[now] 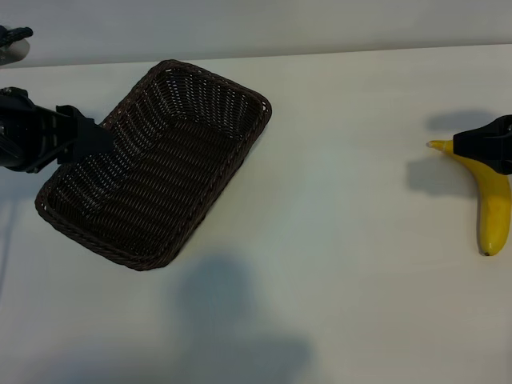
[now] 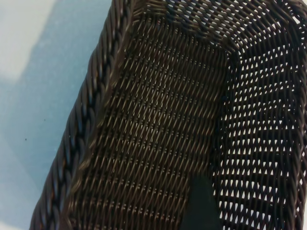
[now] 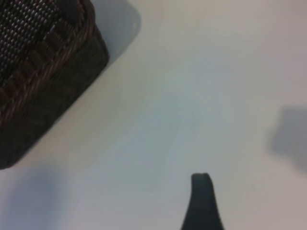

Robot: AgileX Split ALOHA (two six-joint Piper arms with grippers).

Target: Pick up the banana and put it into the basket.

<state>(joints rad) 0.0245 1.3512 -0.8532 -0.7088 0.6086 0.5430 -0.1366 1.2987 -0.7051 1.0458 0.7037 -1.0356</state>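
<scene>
The dark brown woven basket (image 1: 172, 172) lies at the table's centre-left, its long side running diagonally. My left gripper (image 1: 102, 140) hangs over the basket's left rim and is shut. In the left wrist view one dark finger (image 2: 199, 206) shows above the basket's woven floor (image 2: 153, 124), touching nothing. The yellow banana (image 1: 494, 204) lies at the far right edge, stem pointing left. My right gripper (image 1: 474, 145) hovers over the stem end and is shut and empty. The right wrist view shows a single finger (image 3: 204, 203) above bare table. The banana is out of that view.
The white table (image 1: 344, 200) stretches between basket and banana. A corner of the basket (image 3: 43, 81) shows far off in the right wrist view. A dark object (image 1: 14, 36) sits at the back left corner. Soft shadows lie on the front of the table.
</scene>
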